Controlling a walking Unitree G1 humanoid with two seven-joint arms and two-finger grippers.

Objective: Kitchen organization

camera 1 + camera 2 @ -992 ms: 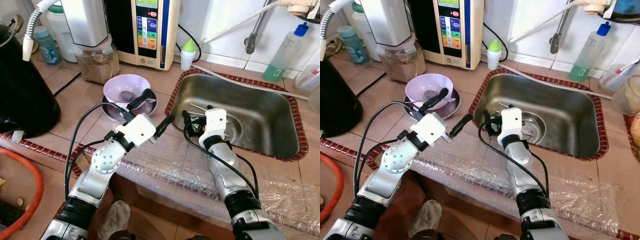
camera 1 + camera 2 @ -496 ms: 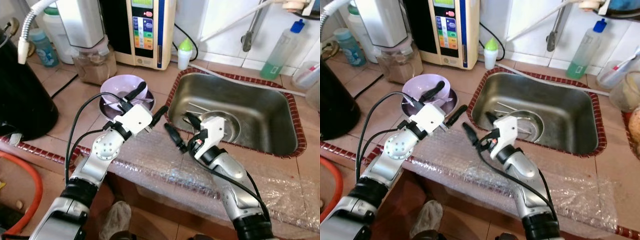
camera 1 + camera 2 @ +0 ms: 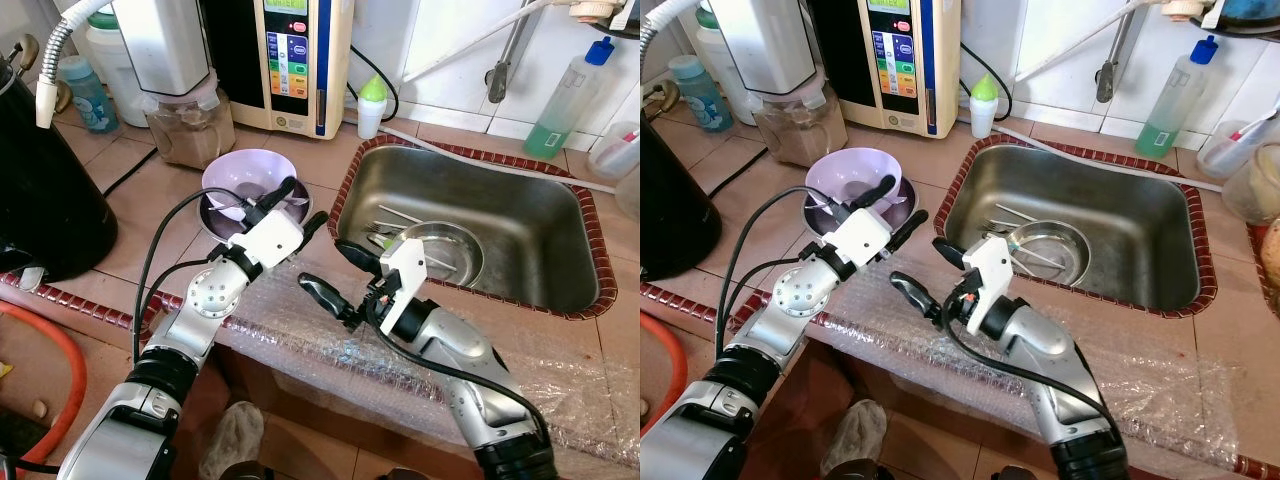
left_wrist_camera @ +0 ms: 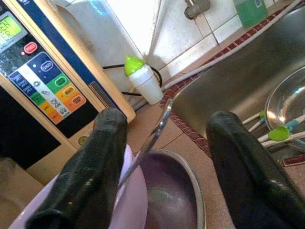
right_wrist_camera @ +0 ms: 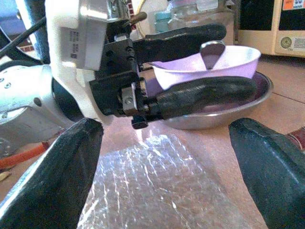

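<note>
The left tool (image 3: 290, 208) is in the middle of the left eye view, right by a purple bowl (image 3: 245, 180). Its two black fingers (image 4: 97, 167) are spread apart and hold nothing. One finger is over the bowl's rim and the other is beside it.

The purple bowl sits in a flat metal dish (image 5: 224, 112) on the brown tiled worktop (image 3: 150, 200). A spoon (image 4: 150, 140) leans in the bowl.

The right tool (image 3: 335, 270) is just below and right of the left tool, over a sheet of bubble wrap (image 3: 310, 330) at the front edge of the worktop. Its fingers are wide apart too, and it holds nothing. It points toward the bowl and the left tool.

The sink (image 3: 560, 225) is in the right half of the frame. A round metal plate (image 3: 450, 250) lies in it, with some green-handled cutlery (image 4: 279, 133) on and next to it.

At the top of the frame stand a microwave oven (image 3: 295, 60) with colored buttons, a small white bottle (image 3: 372, 105) with a green cap, and a green soap bottle (image 3: 565, 100).
</note>
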